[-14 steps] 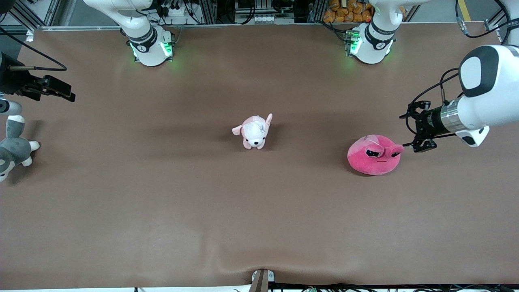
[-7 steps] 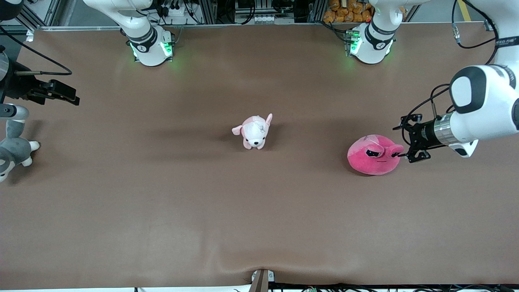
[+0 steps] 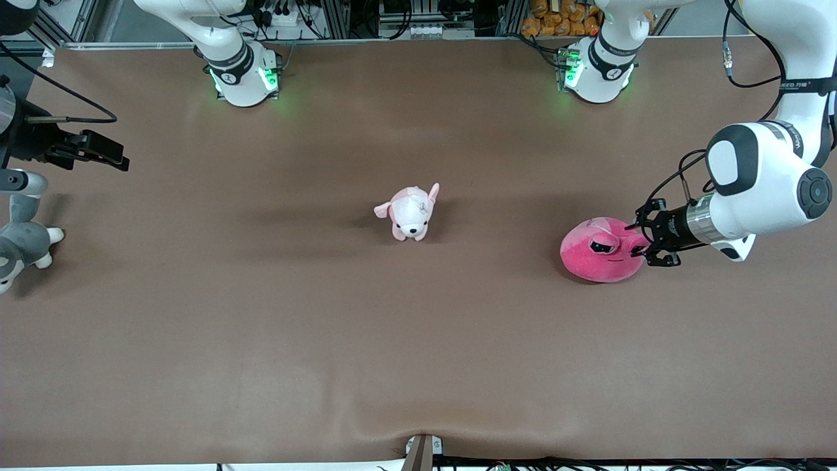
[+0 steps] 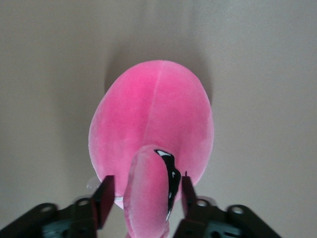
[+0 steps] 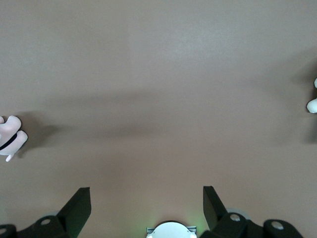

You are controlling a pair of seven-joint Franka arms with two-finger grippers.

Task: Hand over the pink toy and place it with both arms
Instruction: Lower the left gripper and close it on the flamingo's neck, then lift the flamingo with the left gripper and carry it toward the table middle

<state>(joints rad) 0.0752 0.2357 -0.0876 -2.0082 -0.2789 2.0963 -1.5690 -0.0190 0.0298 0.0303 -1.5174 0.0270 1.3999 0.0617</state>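
- Left gripper [image 4: 143, 198], fingers spread, straddles one bulging eye of the round hot-pink plush toy [image 3: 601, 252] on the brown table [image 3: 418, 340].
- First step, the pick-up; next, seemingly, clamp and lift.
- Right gripper [image 3: 104, 154], fingers parted and empty, waits over its own table end.

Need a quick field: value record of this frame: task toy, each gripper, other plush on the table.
pink toy: pink toy sits on the table toward the left arm's end
left gripper: left gripper at the toy's eye bulge; open fingers flank the bulge, not closed on it
right gripper: right gripper open, over the table's right-arm end; arm waits
puppy plush: pale pink-and-white puppy plush mid-table
grey plush: grey-and-white plush at the right arm's end, partly out of view
handover: not started
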